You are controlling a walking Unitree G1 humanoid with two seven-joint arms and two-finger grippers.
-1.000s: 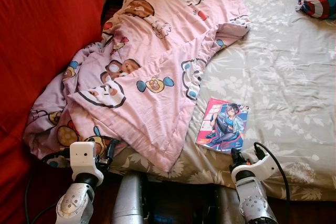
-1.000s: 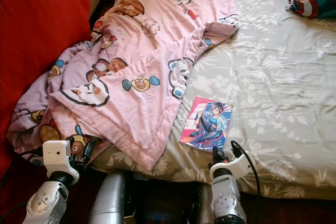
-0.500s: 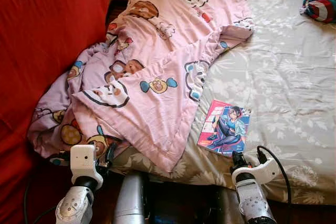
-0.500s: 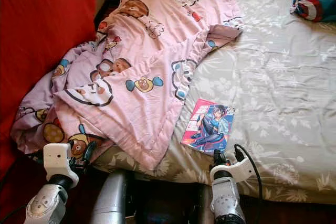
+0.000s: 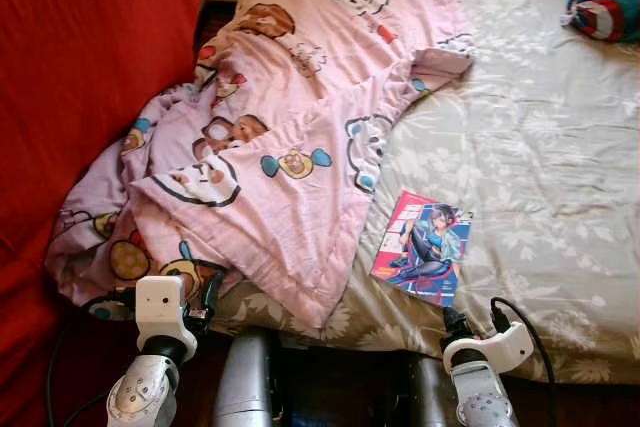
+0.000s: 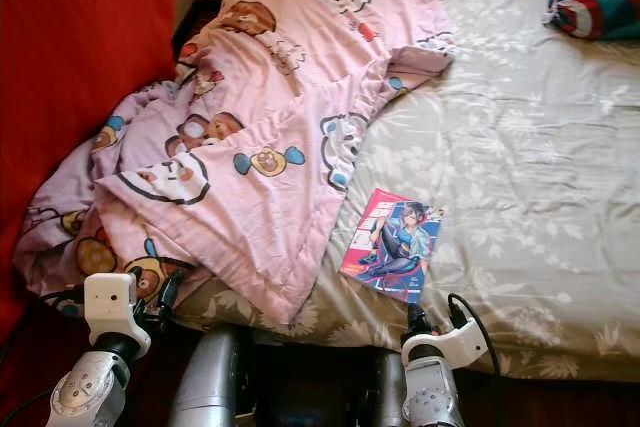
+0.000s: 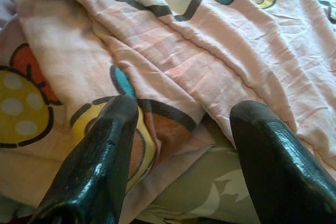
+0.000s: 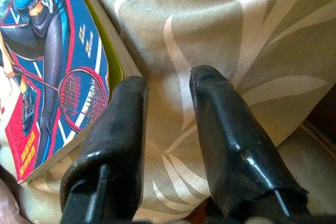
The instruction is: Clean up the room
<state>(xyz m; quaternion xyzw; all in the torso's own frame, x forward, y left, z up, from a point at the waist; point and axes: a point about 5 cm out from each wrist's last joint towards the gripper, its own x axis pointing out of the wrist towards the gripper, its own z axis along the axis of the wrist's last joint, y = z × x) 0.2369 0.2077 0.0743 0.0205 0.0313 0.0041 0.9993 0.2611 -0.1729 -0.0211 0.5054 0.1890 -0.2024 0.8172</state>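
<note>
while both grippers hover at the bed's (image 5: 560, 197) near edge, the right gripper (image 8: 168, 85), fingers slightly apart and empty, sits just beside the comic book (image 5: 420, 245), whose long axis runs away toward the far edge. the left gripper (image 7: 181, 111), fingers wide apart, faces the rumpled pink blanket's (image 5: 300, 147) near hem.
</note>
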